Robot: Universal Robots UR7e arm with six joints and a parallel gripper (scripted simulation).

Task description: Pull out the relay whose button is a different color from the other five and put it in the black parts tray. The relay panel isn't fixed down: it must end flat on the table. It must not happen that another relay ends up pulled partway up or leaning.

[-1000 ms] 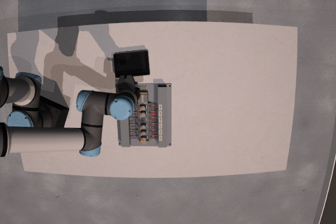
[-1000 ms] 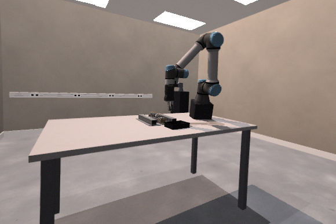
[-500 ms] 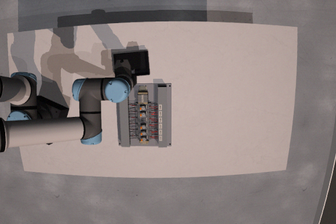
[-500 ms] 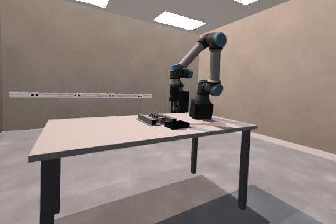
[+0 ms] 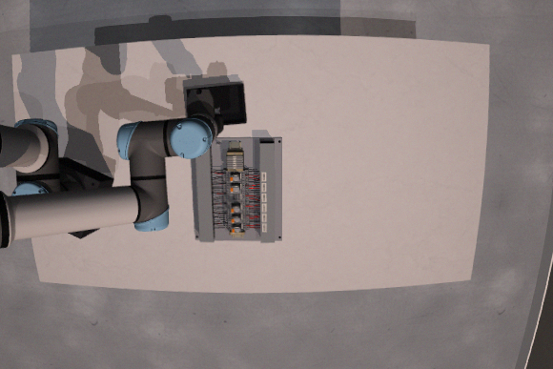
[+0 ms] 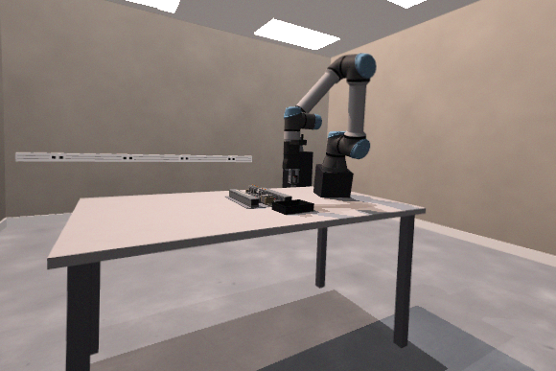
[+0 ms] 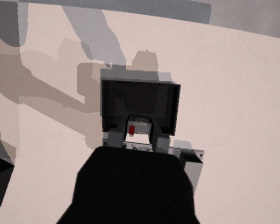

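Observation:
My gripper (image 7: 138, 123) is shut on a relay with a red button (image 7: 132, 130) and holds it above the black parts tray (image 7: 140, 106). In the top view the tray (image 5: 216, 98) lies just beyond the upper end of the grey relay panel (image 5: 241, 189), and my wrist partly covers the tray. The panel lies flat on the table and carries a row of relays with orange buttons (image 5: 235, 201), with one gap in the row. In the exterior view the gripper (image 6: 293, 176) hangs above and behind the tray (image 6: 292, 205).
The arm's black base block (image 6: 333, 180) stands on the table behind the tray. The arm's elbow and forearm (image 5: 95, 211) reach over the table's left side, beside the panel. The panel's corner shows in the wrist view (image 7: 191, 161).

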